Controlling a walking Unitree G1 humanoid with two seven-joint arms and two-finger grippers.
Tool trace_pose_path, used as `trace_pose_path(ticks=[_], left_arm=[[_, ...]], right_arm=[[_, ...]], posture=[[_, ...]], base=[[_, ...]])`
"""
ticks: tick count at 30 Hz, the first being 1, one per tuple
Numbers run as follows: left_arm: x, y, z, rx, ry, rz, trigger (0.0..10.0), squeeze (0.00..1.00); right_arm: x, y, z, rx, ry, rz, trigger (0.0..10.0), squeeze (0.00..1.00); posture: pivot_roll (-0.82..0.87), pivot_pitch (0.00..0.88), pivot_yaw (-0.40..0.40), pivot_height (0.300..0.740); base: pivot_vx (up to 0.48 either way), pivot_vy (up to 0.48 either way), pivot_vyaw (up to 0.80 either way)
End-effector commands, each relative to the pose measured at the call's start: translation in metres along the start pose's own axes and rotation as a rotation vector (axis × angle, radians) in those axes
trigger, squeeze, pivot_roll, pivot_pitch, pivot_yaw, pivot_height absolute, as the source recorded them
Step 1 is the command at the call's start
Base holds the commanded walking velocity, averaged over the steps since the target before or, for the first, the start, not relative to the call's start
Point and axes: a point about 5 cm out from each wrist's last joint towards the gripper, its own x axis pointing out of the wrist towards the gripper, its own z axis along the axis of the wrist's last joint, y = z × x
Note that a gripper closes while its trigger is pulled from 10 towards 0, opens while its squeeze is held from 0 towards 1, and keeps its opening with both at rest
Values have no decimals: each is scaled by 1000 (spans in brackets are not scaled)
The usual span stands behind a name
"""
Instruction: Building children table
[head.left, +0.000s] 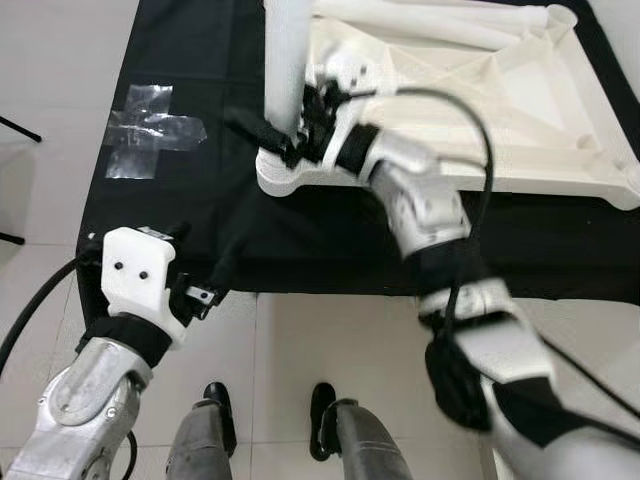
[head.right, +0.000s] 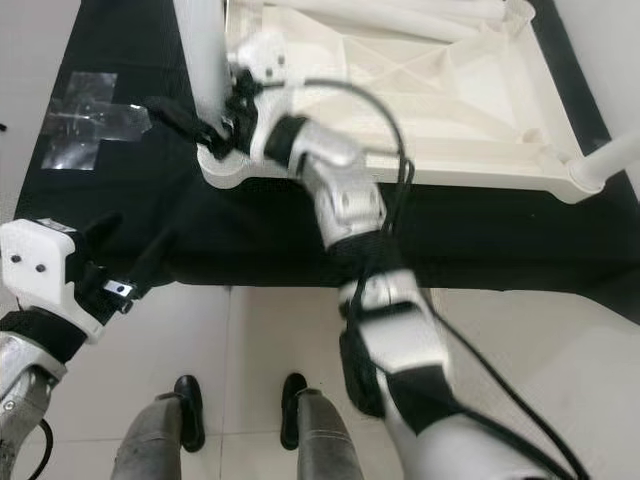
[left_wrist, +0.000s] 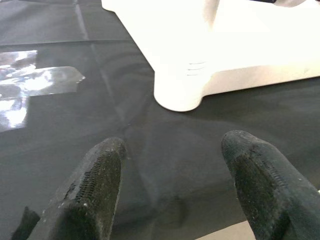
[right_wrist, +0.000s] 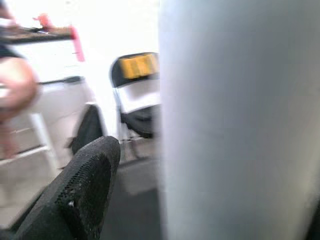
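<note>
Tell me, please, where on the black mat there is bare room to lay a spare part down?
Bare mat lies between the tape patch and the tabletop corner, beyond the open left claw. That corner is crowded: the right claw is at the upright leg.

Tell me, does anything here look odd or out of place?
Nothing looks broken. The white table top lies upside down on the black mat, as assembly needs. One oddity: a crumpled cross of clear tape stuck on the mat's left side.
</note>
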Motion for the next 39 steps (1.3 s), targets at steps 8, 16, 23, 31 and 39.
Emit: trace_pose_path(ticks=[8,16,23,31,39], left_arm=[[-1,-5,2,11,-18,-1,10000,0],[-4,-3,-1,17,-3,14,10000,0],[-2,-3,-2,10,0,6,10000,0],[5,-3,-4,-8,-18,-7,10000,0],[2,2,-6,11,-11,17,10000,0]], right_arm=[[1,12,-9,100,-10,246,0,0],[-4,7,-23,103,30,214,0,0],[-53,29,-103,127,335,-647,0,0],[-35,48,-98,74,323,-579,0,0],[-17,37,-87,41,268,-477,10000,1000]], posture=[[196,336,-192,740],[191,330,-173,740],[166,342,-162,740],[152,298,-168,740],[174,298,-158,740]], base=[[0,0,0],[0,0,0],[0,0,0],[0,0,0],[0,0,0]])
